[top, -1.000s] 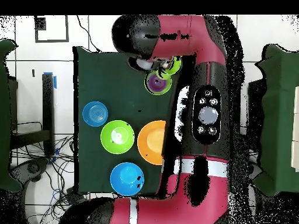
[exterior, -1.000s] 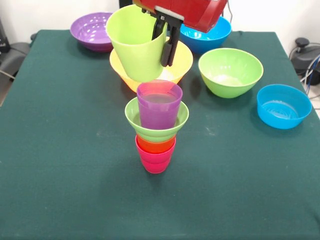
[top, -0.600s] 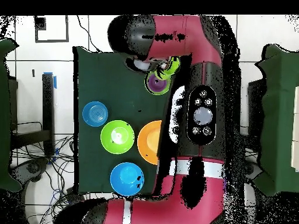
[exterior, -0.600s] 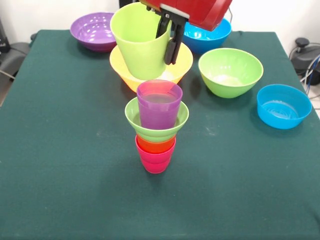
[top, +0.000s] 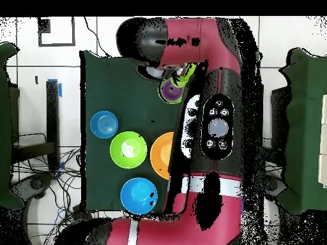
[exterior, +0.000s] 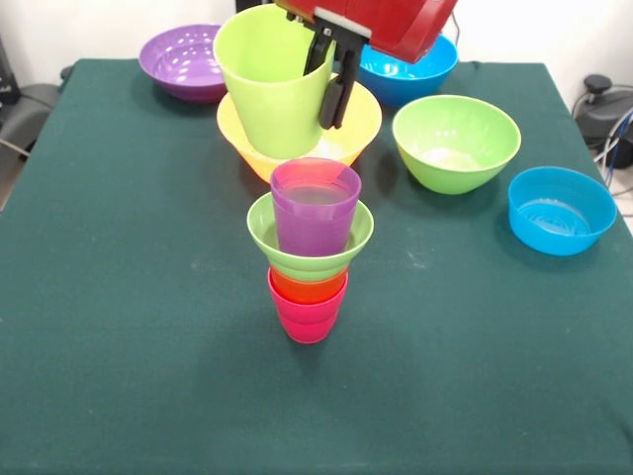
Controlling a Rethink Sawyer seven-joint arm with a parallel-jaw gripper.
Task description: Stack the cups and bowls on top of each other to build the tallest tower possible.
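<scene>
Purple cup [exterior: 316, 206] in ribbed bowl [exterior: 310, 242]

No readable text, label, brand, number or sign shows in either view: the cups, the bowls and the green tablecloth [exterior: 119, 297] all bear no markings.

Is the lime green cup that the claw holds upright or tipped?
Tipped slightly. In the front view the lime green cup leans, mouth upward, with the claw gripping its rim, above the purple cup.
</scene>
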